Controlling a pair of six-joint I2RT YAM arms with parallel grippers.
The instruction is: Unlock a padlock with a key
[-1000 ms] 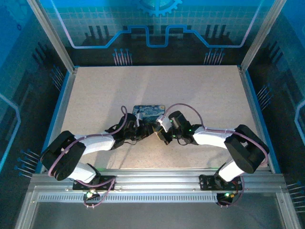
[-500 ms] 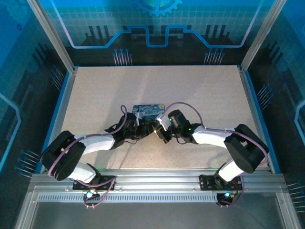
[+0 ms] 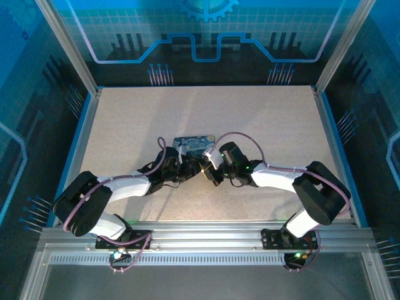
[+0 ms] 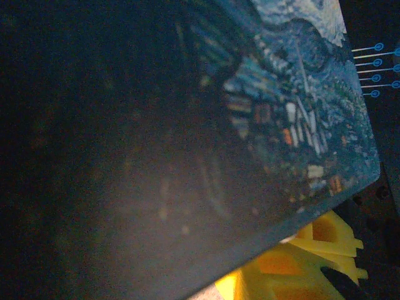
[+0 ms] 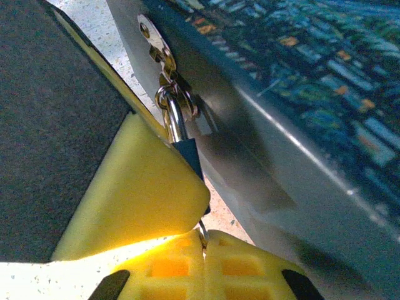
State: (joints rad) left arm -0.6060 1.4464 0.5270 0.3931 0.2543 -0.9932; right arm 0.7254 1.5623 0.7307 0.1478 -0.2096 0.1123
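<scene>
Right gripper edged away from the bases; padlock hangs shackle-up from box hasp, touching its finger (finger spread, left gripper too: cannot tell).

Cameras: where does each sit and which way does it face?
Top external: above and behind the bases, looking down on the table; both arms show, left gripper and right gripper close together at the box's near edge.
Left wrist: tight against the box, looking across its night-sky print; yellow fingers at lower right.
Right wrist: low beside the box, facing the padlock hanging on its hasp; own fingers at the bottom edge, apparently shut on the key.
Shared: both wrist views see the box and yellow fingers.
</scene>
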